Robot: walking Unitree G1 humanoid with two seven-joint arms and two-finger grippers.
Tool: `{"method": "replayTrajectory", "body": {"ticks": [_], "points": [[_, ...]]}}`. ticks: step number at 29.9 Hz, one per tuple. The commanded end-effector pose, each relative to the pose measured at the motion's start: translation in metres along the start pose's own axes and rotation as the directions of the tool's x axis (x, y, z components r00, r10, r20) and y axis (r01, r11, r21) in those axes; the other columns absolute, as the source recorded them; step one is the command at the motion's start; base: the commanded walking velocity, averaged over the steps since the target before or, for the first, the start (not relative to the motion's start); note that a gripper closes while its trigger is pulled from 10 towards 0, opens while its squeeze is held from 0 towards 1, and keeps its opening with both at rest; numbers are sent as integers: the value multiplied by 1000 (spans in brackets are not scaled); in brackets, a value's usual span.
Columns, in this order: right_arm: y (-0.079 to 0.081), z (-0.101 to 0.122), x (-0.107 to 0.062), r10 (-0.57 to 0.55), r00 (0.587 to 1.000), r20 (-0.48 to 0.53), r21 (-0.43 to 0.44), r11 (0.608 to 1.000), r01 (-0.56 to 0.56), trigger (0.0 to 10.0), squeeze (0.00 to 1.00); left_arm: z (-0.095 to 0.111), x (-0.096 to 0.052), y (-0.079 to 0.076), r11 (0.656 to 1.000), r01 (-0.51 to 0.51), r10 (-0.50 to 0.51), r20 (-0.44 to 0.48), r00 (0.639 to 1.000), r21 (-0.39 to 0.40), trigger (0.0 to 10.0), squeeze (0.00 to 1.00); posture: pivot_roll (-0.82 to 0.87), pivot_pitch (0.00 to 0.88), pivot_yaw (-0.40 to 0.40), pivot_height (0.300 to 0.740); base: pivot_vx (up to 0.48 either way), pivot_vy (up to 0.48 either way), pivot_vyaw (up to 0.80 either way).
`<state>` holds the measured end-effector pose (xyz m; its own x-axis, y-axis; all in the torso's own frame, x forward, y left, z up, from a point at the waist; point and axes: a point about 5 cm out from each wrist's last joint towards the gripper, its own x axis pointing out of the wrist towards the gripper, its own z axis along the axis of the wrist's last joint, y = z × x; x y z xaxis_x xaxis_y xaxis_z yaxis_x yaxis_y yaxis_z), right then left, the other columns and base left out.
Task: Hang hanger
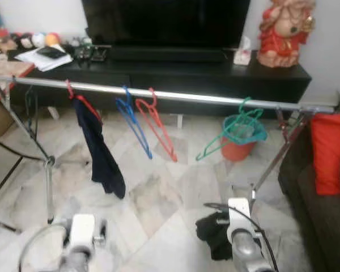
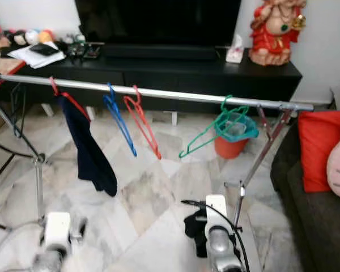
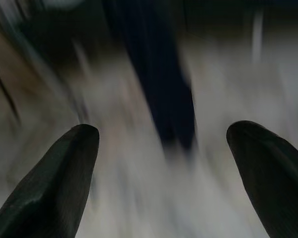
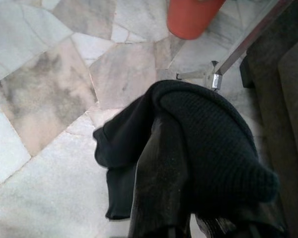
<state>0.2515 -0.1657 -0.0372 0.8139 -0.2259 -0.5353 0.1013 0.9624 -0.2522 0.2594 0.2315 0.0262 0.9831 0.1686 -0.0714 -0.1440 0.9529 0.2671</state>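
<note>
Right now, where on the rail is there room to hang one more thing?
The widest bare stretch of the rail lies between the red hanger and the green hanger. A shorter gap sits between the dark garment and the blue hanger. Blue and red hang crowded together. The right tool is shut on a black cloth.
</note>
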Motion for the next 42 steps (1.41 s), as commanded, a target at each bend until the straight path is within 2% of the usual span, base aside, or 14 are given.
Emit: {"method": "replayTrajectory", "body": {"ticks": [1,4,11,16,24,42], "points": [[-1,10,3,-7,999,39,5,1000,7,10000,0,15,-3,-5,1000,11,-12,97,995,11,10000,0,16,0,-2,740,0,0,0],[-2,9,3,-7,999,36,3,1000,7,10000,0,27,-5,-1,999,-2,8,152,988,-39,10000,0,18,0,-3,740,0,0,0],[-8,6,4,-24,999,21,7,1000,24,10000,0,40,-1,-3,997,32,-16,207,978,-73,10000,0,15,0,0,740,0,0,0],[-8,-5,1,-24,999,-22,44,999,25,10000,0,45,-6,-7,995,32,-15,183,983,-89,10000,0,22,0,-5,740,0,0,0],[-8,-5,1,-30,999,-28,53,998,32,10000,0,47,-7,-12,995,46,-28,179,983,-94,10000,0,19,0,-2,740,0,0,0],[-6,-7,0,-17,999,-39,51,999,19,10000,0,52,-7,-13,993,52,-35,156,987,-105,10000,0,25,0,-4,740,279,0,0]]}}
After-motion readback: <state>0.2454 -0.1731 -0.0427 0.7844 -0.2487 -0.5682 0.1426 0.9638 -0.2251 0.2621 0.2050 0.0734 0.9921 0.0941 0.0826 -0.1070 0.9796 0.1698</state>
